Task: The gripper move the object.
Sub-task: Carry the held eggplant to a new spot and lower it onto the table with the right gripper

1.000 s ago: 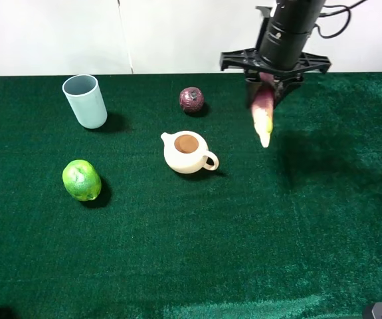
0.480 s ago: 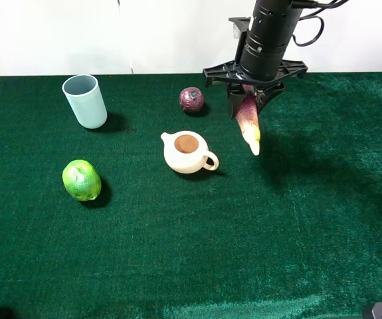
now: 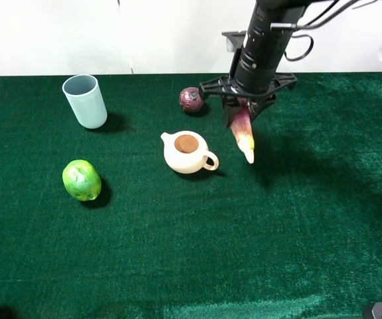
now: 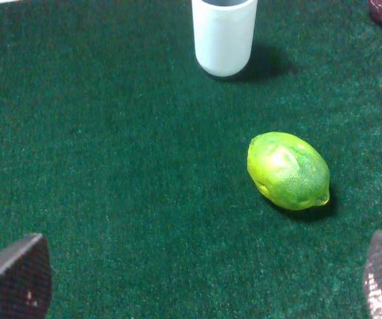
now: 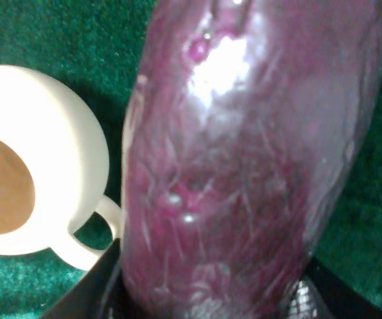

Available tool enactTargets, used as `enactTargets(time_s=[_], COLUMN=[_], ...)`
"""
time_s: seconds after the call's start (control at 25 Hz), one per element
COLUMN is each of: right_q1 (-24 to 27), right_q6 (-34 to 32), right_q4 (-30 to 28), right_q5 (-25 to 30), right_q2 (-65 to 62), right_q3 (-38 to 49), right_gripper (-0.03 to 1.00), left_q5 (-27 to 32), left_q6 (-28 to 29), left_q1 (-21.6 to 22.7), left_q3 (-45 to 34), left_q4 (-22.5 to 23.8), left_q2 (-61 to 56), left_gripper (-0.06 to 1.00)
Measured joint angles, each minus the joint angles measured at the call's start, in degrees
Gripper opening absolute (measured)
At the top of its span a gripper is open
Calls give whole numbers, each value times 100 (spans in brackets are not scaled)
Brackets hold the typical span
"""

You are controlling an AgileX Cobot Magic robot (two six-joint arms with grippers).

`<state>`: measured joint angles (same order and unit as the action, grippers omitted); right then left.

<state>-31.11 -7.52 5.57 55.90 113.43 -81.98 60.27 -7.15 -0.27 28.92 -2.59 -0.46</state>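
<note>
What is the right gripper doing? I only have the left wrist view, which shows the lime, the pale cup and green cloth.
Observer: The right gripper is shut on the eggplant, which hangs with its pale tip pointing down.
Operator: Where is it over the table?
Observer: In the high view it hangs just right of the cream teapot, near the handle.
Operator: Is the teapot lidded?
Observer: No lid is on it. The open top shows a brown inside.
</note>
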Motion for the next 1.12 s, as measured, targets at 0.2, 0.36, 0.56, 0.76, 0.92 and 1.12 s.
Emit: enactTargets(time_s=[0.2,0.36,0.56,0.76,0.92,1.12], right_q1=[0,0,0,0,0,0], right_q6=[50,143,168,148,120,6], right_q4=[130,168,123,-126,-317,-465], right_q5=[-333,-586,-775,-928,-940,-954], right_q2=[49,157,327,516,672,803], right_q3=[405,606,624,624,624,624], right_gripper=[32,32,32,32,32,32], left_q5=[0,0,0,0,0,0], left_q6=[0,0,0,0,0,0], left_q1=[0,0,0,0,0,0], left_q3=[0,0,0,0,0,0], left_q4=[0,0,0,0,0,0], left_q2=[0,0,0,0,0,0], left_gripper=[95,95,95,95,95,95])
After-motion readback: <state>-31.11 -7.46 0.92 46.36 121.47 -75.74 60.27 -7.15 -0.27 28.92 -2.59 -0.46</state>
